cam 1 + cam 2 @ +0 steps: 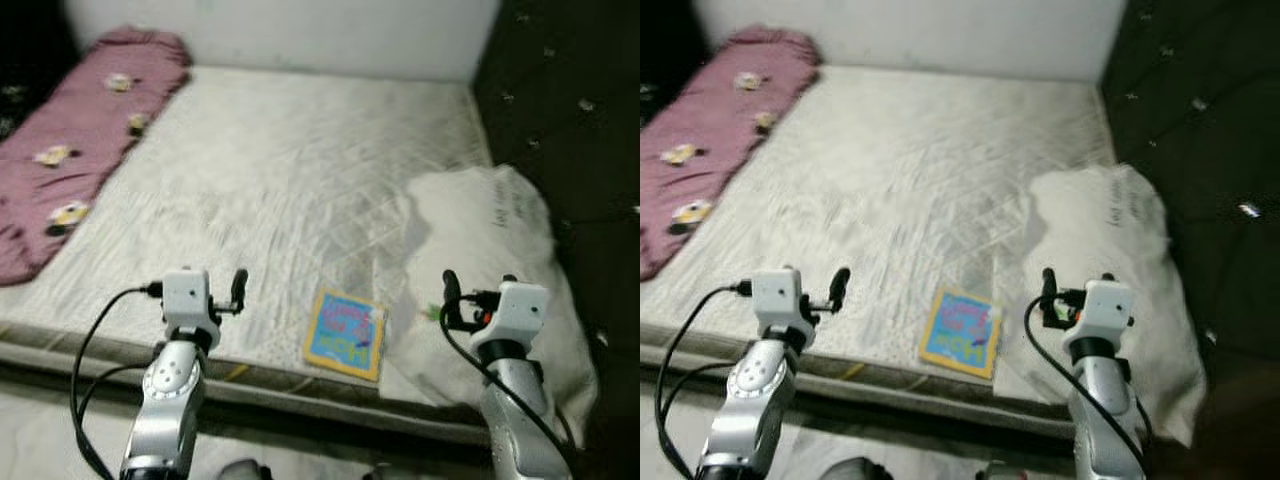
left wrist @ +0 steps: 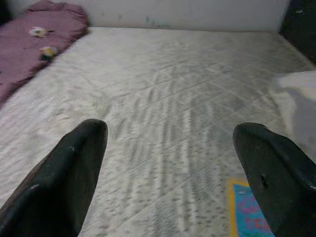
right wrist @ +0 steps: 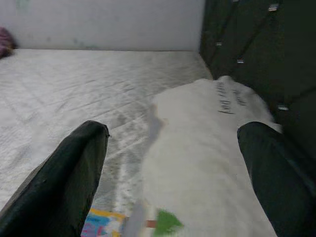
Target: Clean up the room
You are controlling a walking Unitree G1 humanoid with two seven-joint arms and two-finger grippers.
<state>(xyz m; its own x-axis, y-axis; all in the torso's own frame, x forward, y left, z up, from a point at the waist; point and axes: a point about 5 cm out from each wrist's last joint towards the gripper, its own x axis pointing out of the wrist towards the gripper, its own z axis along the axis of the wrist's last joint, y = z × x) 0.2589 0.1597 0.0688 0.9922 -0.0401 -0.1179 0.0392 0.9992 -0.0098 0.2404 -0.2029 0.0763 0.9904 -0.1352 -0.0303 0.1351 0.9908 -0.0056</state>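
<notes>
A small square picture book (image 1: 346,333) with a yellow border and blue cover lies flat on the white mattress (image 1: 290,170), close to its front edge. A white pillow (image 1: 490,260) lies to the book's right. A small green leaf-like print is on the pillow's left part. A maroon blanket (image 1: 80,140) with small flower prints is bunched along the mattress's left side. My left gripper (image 2: 170,133) hovers open over the front edge, left of the book. My right gripper (image 3: 173,131) is open above the pillow's near corner. Neither holds anything.
A dark tufted headboard (image 1: 570,100) runs along the right side of the bed, and a white wall (image 1: 300,30) stands behind it. The mattress's front edge (image 1: 250,375) is just below my arms, with pale floor (image 1: 40,440) under it.
</notes>
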